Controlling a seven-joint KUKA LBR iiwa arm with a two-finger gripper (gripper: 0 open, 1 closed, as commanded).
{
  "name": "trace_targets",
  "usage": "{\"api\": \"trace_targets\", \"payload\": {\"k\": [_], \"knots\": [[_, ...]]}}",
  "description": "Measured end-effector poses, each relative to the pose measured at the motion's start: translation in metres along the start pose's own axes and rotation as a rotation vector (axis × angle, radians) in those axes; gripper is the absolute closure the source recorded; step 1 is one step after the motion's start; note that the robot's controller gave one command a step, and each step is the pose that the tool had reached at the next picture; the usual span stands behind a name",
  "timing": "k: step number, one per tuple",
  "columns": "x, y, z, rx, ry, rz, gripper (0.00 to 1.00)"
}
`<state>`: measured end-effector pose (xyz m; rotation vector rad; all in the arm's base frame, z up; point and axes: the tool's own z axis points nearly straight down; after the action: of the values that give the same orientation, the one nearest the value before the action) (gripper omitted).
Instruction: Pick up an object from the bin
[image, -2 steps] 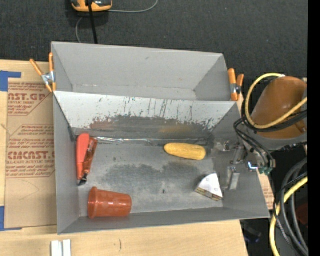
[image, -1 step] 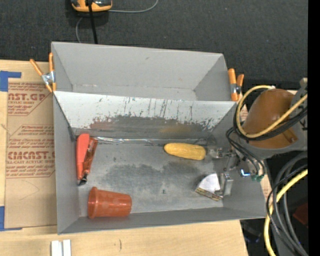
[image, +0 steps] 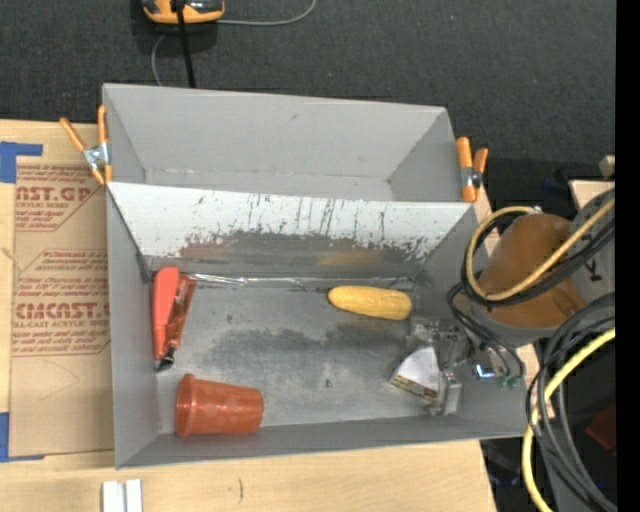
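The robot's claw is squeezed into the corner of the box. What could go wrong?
The gripper sits close to the right wall of the bin, so it might scrape the metal when it moves. The small whitish thing beside it lies in that corner and could get shoved against the wall instead of picked up. The yellow cob lies nearby and might get nudged and roll.

At the four o'clock corner of the bin (image: 280, 140), the gripper (image: 441, 384) covers part of a small pale thing (image: 414, 378), whose kind I cannot tell. The arm (image: 530, 280) is cut by the view's edge at three o'clock, an orange-black device (image: 182, 8) at eleven o'clock.
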<state>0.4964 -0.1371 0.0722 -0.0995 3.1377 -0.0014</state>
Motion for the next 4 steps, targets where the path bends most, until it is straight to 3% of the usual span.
{"api": "trace_targets", "payload": {"k": [1, 2, 3, 4], "knots": [[0.009, 0.014, 0.002, 0.002, -0.008, 0.005, 1.00], [0.009, 0.014, 0.002, 0.002, -0.008, 0.005, 1.00], [-0.015, 0.029, -0.098, 0.001, -0.010, 0.052, 1.00], [-0.015, 0.029, -0.098, 0.001, -0.010, 0.052, 1.00]]}}
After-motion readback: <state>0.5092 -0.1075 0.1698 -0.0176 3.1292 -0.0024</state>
